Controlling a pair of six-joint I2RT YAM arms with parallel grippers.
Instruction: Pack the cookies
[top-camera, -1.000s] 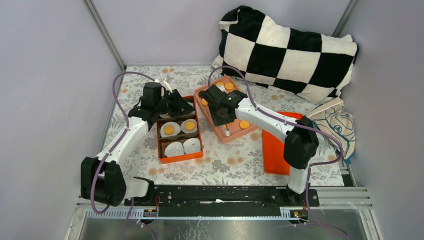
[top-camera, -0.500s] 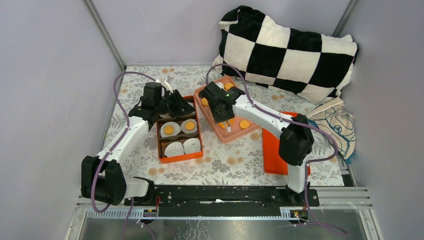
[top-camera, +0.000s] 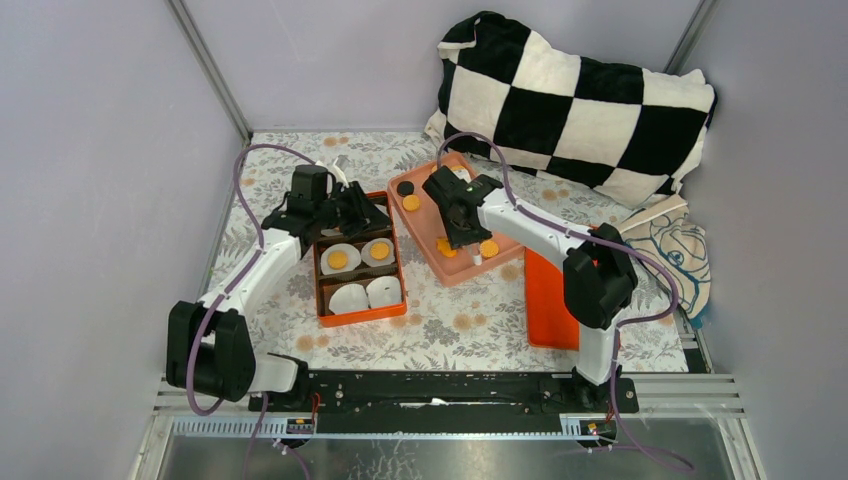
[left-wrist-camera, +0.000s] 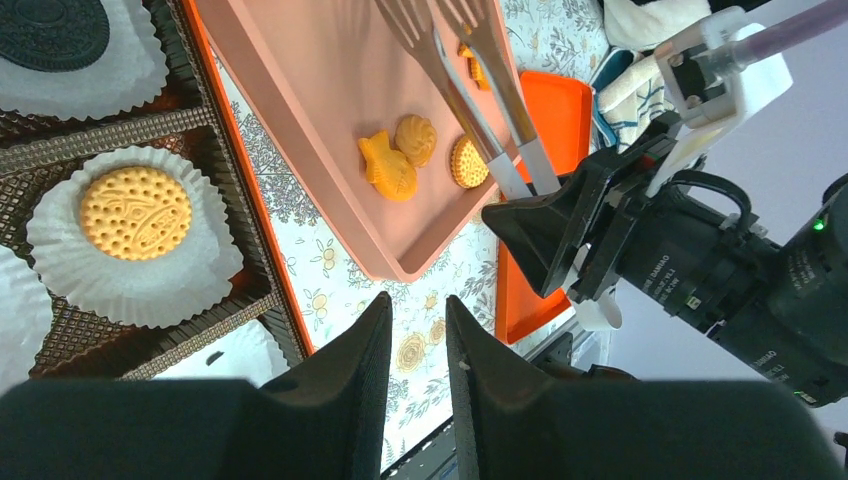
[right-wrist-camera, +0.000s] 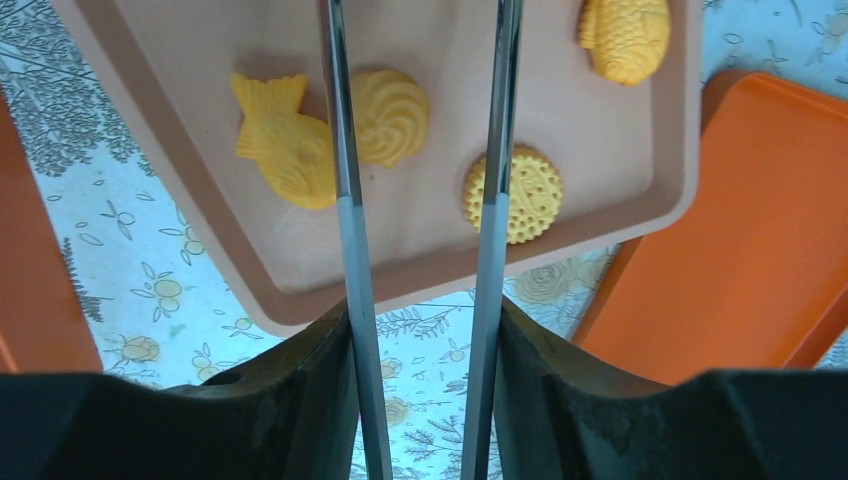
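Note:
The cookies lie on a pink tray (right-wrist-camera: 450, 275): a fish shape (right-wrist-camera: 285, 140), a swirl (right-wrist-camera: 392, 115), a round one (right-wrist-camera: 512, 195) and a second fish (right-wrist-camera: 625, 35). My right gripper (right-wrist-camera: 422, 320) is shut on metal tongs (right-wrist-camera: 345, 200), whose two arms reach out over the tray and hold nothing that I can see. In the orange box (top-camera: 360, 315), two golden cookies (top-camera: 338, 259) sit in white paper cups. My left gripper (left-wrist-camera: 418, 305) hangs over the box's far end, slightly open, with nothing between its fingers. A black cookie (top-camera: 405, 187) lies at the tray's far left.
An orange lid (top-camera: 548, 300) lies right of the tray. A checkered pillow (top-camera: 570, 100) fills the back right, with a printed cloth bag (top-camera: 675, 250) beside it. Two paper cups (top-camera: 366, 295) in the box's near row hold nothing. Metal posts frame the back corners.
My right arm has moved right and nearer along the tray with the tongs, uncovering the black cookie and an orange one at the tray's far left. The left arm has barely moved.

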